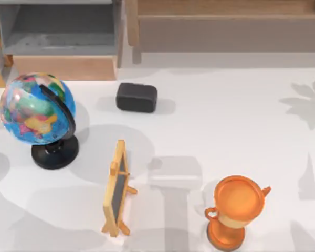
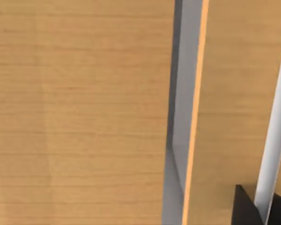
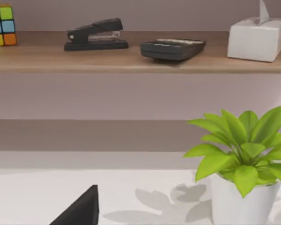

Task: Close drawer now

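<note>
Near edge of table: orange trophy (image 1: pixel 235 210) at right, small easel chalkboard (image 1: pixel 117 188) beside it. Mid-table: globe (image 1: pixel 38 108) at left, black rounded box (image 1: pixel 136 97) just behind.

Far left corner: drawer (image 1: pixel 63 39) – grey floor exposed, tan front panel (image 1: pixel 65 67) pulled toward table, so open; closing not yet done, full push left.

Left wrist view: tan wood close up, grey gap between panels – left pincer state: cannot tell.

Right wrist view: potted plant (image 3: pixel 243 159), stapler (image 3: pixel 95 35) on shelf; right pincer state: cannot tell.
</note>
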### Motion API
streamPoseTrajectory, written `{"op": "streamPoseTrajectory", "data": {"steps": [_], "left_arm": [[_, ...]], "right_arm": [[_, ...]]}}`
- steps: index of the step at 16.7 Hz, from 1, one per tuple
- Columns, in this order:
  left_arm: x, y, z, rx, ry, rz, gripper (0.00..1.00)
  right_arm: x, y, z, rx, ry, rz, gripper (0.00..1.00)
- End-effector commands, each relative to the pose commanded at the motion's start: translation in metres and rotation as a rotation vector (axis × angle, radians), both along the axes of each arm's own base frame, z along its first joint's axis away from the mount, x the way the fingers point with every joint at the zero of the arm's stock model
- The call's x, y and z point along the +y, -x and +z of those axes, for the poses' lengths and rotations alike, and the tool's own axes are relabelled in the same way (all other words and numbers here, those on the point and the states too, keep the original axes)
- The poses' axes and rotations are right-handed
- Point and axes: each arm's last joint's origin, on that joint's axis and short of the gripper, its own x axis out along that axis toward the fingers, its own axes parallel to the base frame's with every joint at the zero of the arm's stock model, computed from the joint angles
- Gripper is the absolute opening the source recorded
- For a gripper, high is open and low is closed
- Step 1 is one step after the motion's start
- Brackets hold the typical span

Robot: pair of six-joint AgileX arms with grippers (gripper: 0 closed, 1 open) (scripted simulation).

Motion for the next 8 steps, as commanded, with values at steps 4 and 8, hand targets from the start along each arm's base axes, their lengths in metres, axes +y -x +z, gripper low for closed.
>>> {"op": "streamPoseTrajectory", "data": {"steps": [4, 8], "left_arm": [[0.000, -0.027, 0.000, -0.003, -0.001, -0.005, 0.00], [-0.001, -0.056, 0.001, -0.003, 0.000, -0.001, 0.00]], "right_arm": [[0.000, 0.000, 0.000, 0.000, 0.000, 0.000, 1.00], [0.000, 0.000, 0.000, 0.000, 0.000, 0.000, 1.00]]}}
